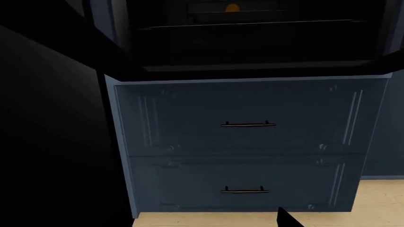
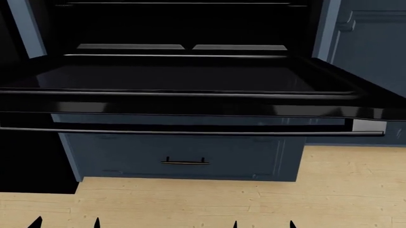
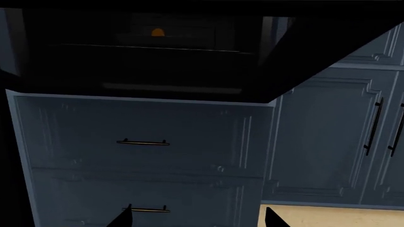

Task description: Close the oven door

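The oven door (image 2: pixel 190 78) is a glossy black panel lying open and level, and its long dark bar handle (image 2: pixel 190 132) runs along the near edge. Both grippers sit low, beneath and nearer than the door. Only the tips show in the head view. My left gripper (image 2: pixel 65 223) and right gripper (image 2: pixel 263 224) each have their tips apart with nothing between them. From below, the door's dark underside (image 1: pixel 252 42) (image 3: pixel 158 61) spans both wrist views. The right gripper (image 3: pixel 198 218) stands wide open. Both left fingertips show.
Blue-grey drawer fronts (image 1: pixel 246 142) (image 3: pixel 139 156) with small brass handles (image 2: pixel 185 162) sit under the oven. Panelled cabinet doors (image 3: pixel 328 142) stand to the right. A black wall-like surface (image 1: pixel 50 142) fills the left. Pale wood floor (image 2: pixel 254 199) lies in front.
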